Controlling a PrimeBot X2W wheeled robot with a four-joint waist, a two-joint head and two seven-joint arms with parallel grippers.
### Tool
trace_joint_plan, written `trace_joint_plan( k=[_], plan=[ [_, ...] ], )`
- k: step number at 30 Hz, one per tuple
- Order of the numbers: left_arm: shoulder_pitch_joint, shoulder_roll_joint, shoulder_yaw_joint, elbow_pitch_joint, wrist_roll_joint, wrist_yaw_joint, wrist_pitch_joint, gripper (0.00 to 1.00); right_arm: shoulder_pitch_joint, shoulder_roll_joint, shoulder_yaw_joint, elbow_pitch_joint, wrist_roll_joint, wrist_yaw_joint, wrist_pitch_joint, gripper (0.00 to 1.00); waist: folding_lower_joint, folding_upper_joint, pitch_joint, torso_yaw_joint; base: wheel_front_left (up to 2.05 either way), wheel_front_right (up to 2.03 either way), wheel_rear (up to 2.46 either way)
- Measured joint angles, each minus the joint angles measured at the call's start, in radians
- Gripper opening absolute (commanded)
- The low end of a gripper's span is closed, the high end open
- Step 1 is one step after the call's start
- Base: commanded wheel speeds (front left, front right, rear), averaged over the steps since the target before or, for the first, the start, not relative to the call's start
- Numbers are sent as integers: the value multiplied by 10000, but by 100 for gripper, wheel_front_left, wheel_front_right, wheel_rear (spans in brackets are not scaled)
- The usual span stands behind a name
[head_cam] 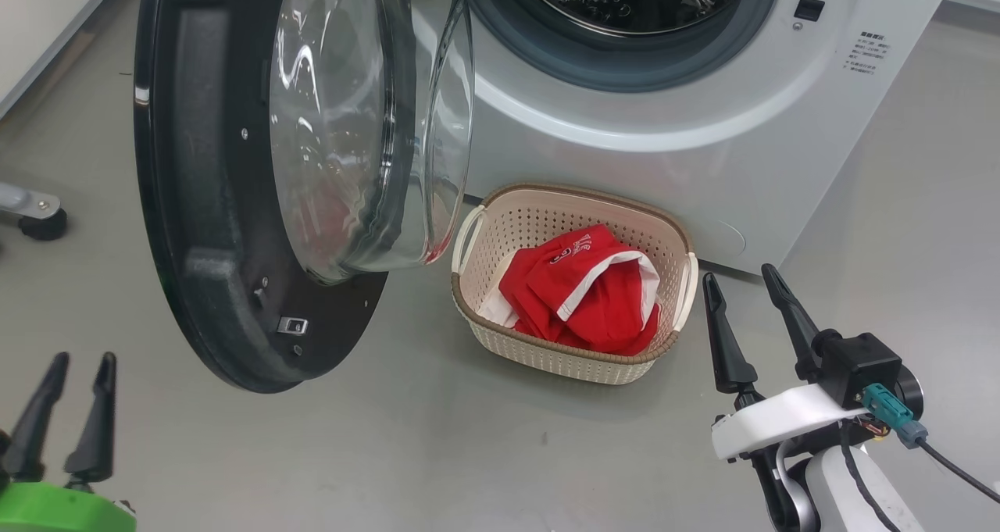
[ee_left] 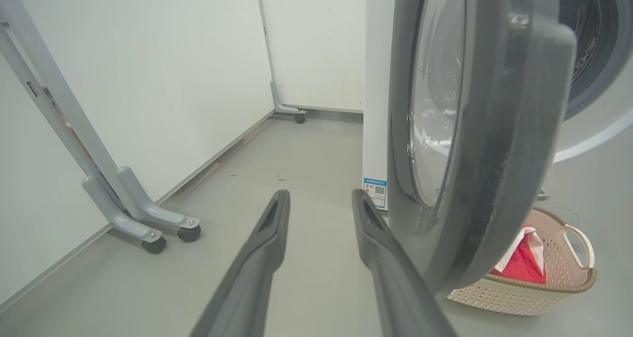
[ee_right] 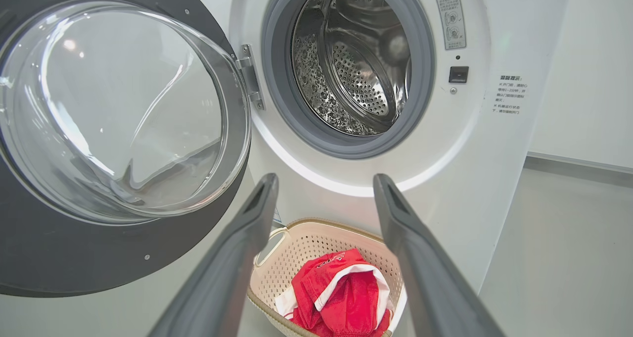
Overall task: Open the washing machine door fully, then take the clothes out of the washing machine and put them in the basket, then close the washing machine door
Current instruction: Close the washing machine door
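A smooth grey floor runs throughout under even light. On the left, white partition panels stand on grey metal legs with small black castors. Farther back, another castor sits under a panel corner. A grey skirting strip lines the white wall on the right.

The left gripper has a green mount, the right gripper white.

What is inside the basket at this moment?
Red clothes with white trim lie bunched in the basket. They cover most of its floor, so anything underneath is hidden.
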Motion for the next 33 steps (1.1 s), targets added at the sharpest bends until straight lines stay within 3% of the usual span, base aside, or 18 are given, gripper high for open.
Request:
trace_joint_plan(
  k=[9, 13, 16, 22, 33],
  plan=[
    [-38, 180, -27, -113, -52, 0, -2, 0, 0, 2, -4, -10, 0, 0, 0, 100, 0, 0, 46, 12, 0, 0, 0],
    [-220, 184, -33, -288, -823, 0, -2, 0, 0, 2, -6, -10, 0, 0, 0, 100, 0, 0, 74, 14, 0, 0, 0],
    [-411, 167, -54, -422, -2109, 0, 102, 0, 0, 2, -6, -10, -2, 0, 0, 100, 0, 0, 92, 14, 0, 0, 0],
    [-859, 36, 88, -723, -5058, 0, 1304, 0, 0, 4, 12, -8, -8, 0, 0, 100, 0, 0, 133, 10, 0, 0, 0],
    [-1891, -558, 2052, -696, -10103, 132, 3728, 0, 0, 8, 75, -2, -33, 2, 0, 100, 0, 0, 278, -21, 0, 0, 0]
  ],
)
